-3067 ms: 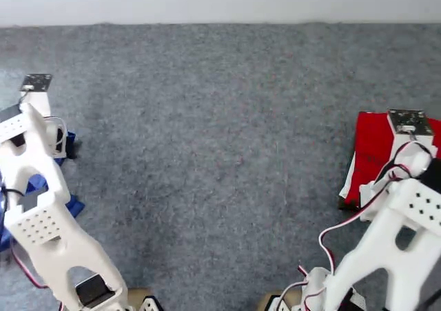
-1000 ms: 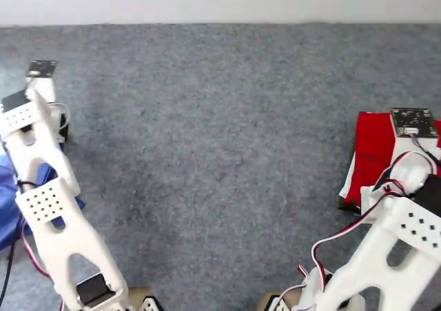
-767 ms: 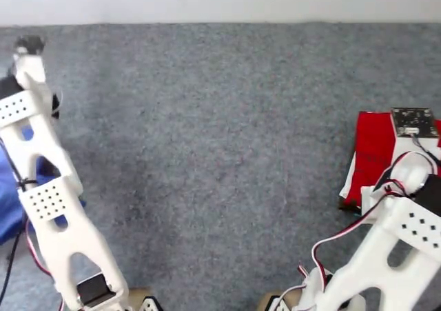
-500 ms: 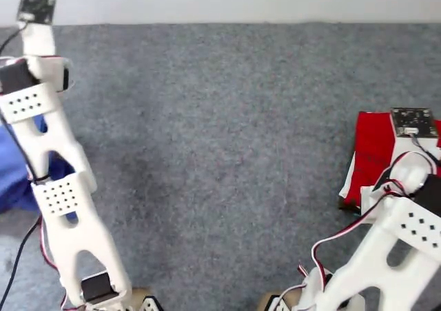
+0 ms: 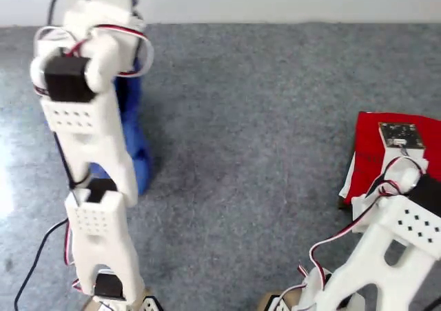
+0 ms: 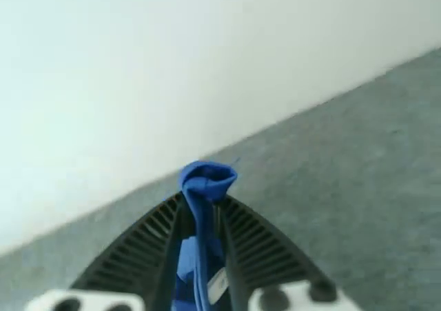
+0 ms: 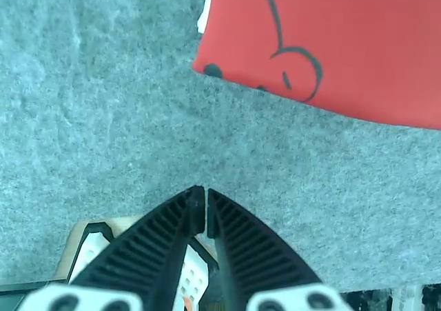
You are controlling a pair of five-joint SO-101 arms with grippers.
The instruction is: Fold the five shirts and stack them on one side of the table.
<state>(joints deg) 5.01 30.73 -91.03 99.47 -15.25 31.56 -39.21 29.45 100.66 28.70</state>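
Risen high, left jaws clamp blue shirt (image 6: 202,181); right jaws, closed empty, hover near black-marked red shirt (image 7: 344,49).

Left arm (image 5: 86,111) swings up from low pose at table's left edge; now rears tall, upper links close to high camera, wrist up by far wall. Blue shirt (image 5: 134,128) comes with it: earlier bunched low at left edge, mostly hidden under arm; now drawn up into long hanging strip beside arm, farther in over table (image 5: 262,118), pinched in left gripper (image 6: 200,204). Right arm (image 5: 386,242) nudges slightly inward; wrist now a little nearer table centre, beside red shirt (image 5: 368,145).
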